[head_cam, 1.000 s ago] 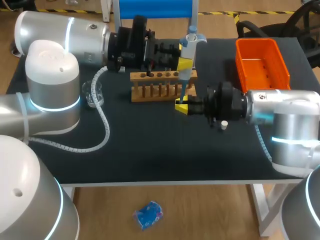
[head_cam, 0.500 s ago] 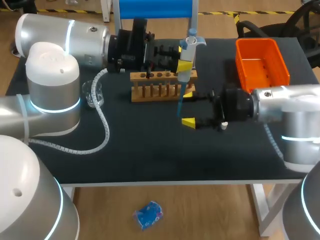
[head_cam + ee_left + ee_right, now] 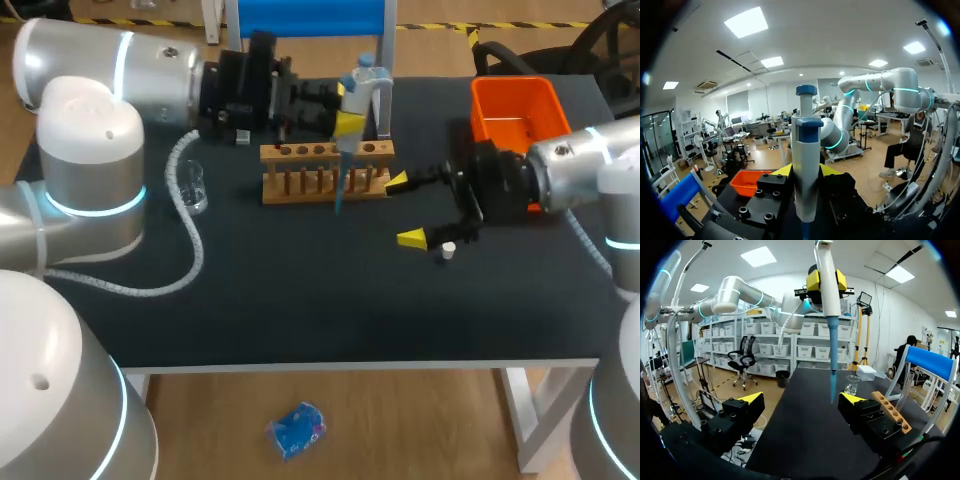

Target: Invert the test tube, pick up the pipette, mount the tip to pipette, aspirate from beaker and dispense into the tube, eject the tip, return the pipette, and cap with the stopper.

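My left gripper (image 3: 352,108) is shut on the white pipette (image 3: 362,95) and holds it above the wooden tube rack (image 3: 325,170). The pipette's blue tip (image 3: 340,195) hangs in front of the rack. In the left wrist view the pipette (image 3: 805,165) stands upright between the yellow tips. My right gripper (image 3: 405,210) is open, right of the rack, apart from the tip. From the right wrist, the blue tip (image 3: 833,365) hangs ahead of the open gripper (image 3: 801,399), with nothing between the fingers. A small white stopper (image 3: 449,250) lies by the right gripper.
A glass beaker (image 3: 195,185) stands left of the rack, beside the left arm's cable. An orange bin (image 3: 520,120) sits at the back right, behind my right arm. A blue-topped stand (image 3: 310,15) rises at the table's far edge.
My right gripper opened off the blue tip and drew back to the right. The left arm shifted the pipette, tip attached, slightly left over the rack.
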`<state>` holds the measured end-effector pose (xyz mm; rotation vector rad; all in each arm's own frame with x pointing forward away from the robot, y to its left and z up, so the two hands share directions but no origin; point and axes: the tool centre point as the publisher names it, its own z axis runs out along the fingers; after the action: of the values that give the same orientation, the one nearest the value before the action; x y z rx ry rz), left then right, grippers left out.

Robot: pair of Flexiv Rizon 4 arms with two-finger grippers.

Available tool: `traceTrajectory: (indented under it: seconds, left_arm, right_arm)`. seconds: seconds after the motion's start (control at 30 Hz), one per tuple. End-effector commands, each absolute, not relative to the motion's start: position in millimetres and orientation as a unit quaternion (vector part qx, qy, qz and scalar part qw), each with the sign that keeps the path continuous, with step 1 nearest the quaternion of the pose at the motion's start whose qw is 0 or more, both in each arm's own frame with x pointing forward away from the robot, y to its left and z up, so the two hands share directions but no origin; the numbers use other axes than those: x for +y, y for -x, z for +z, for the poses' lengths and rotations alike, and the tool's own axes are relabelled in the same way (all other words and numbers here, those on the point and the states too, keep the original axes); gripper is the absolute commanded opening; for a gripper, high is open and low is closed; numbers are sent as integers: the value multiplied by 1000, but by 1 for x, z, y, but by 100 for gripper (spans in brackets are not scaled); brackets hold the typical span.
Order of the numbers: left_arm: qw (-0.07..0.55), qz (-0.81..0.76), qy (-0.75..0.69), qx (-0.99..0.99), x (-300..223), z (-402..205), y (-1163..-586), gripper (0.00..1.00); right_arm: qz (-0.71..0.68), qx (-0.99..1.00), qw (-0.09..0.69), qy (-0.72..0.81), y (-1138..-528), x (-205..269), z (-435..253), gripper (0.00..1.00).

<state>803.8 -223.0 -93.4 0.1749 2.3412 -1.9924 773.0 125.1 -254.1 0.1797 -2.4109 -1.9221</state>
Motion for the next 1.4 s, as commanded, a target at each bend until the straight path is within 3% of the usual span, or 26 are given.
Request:
traceTrajectory:
  seconds: [0.03,0.8,1.4]
  left_arm:
    - [41,-651,-54,756,-181,-87,-807,0]
    - [44,-658,-52,750,-176,-85,-815,0]
    - [146,-640,35,753,-46,-93,-867,0]
  right_arm:
    - [-621,-781,28,-59,-773,123,-252,100]
    - [-621,-781,28,-59,-773,123,-252,100]
    - [-559,-829,-2,25,-783,194,-251,100]
